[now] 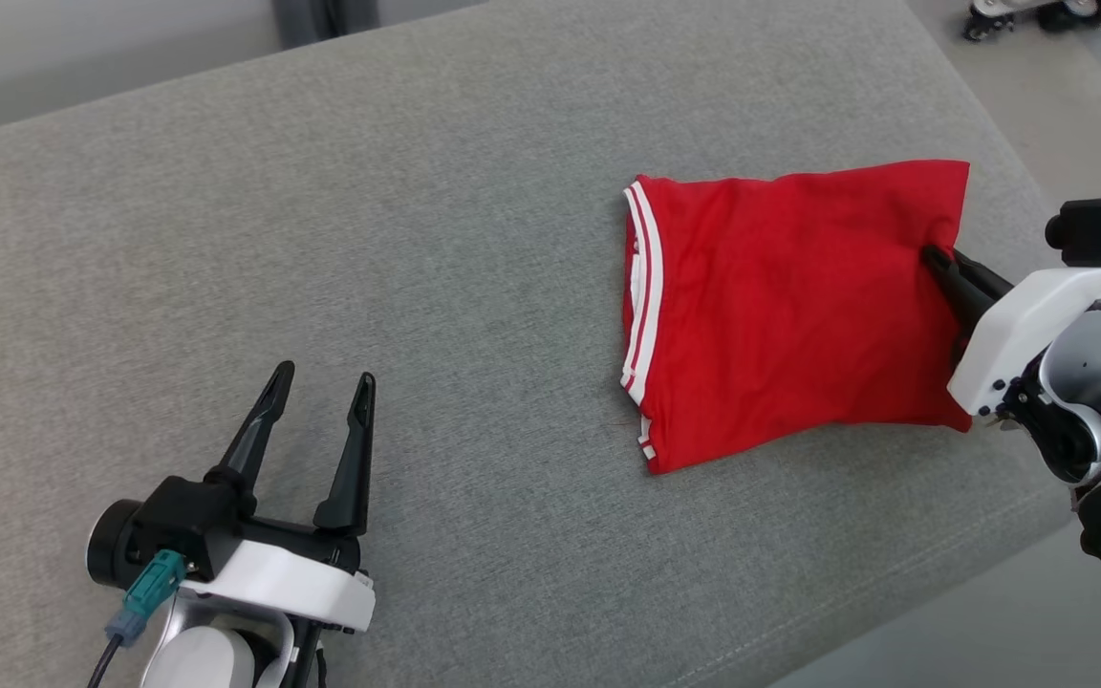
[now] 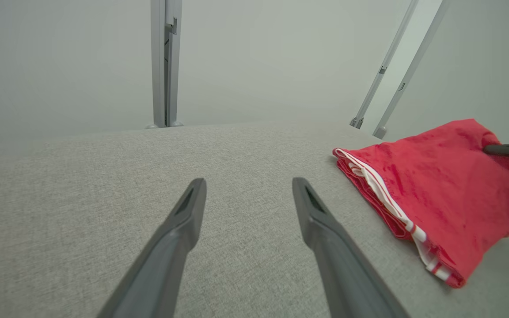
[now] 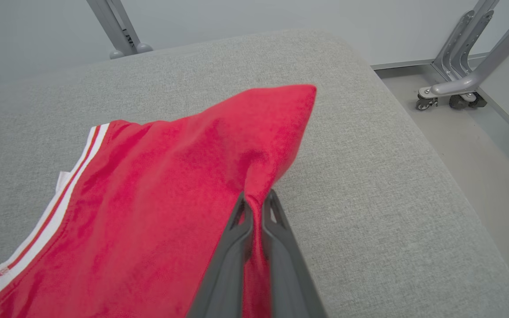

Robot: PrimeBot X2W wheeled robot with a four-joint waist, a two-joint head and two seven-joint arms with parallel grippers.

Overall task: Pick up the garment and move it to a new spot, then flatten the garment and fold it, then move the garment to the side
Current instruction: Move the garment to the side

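The garment (image 1: 780, 306) is a red shirt with white striped trim, folded into a rough rectangle on the right part of the grey cushion (image 1: 321, 239). My right gripper (image 1: 933, 256) is shut on the garment's right edge, pinching the cloth (image 3: 254, 194) so that edge lifts slightly. The wrist view shows the red fabric (image 3: 148, 198) bunched between the closed fingers. My left gripper (image 1: 321, 377) hovers open over bare cushion at the lower left, well apart from the garment (image 2: 435, 190), with nothing between its fingers (image 2: 192, 207).
The cushion's right edge (image 1: 1019, 143) drops to a pale floor, where a wheeled metal base (image 3: 453, 95) stands. Metal frame legs (image 2: 166, 62) rise behind the cushion's far edge. Bare grey fabric stretches left of the garment.
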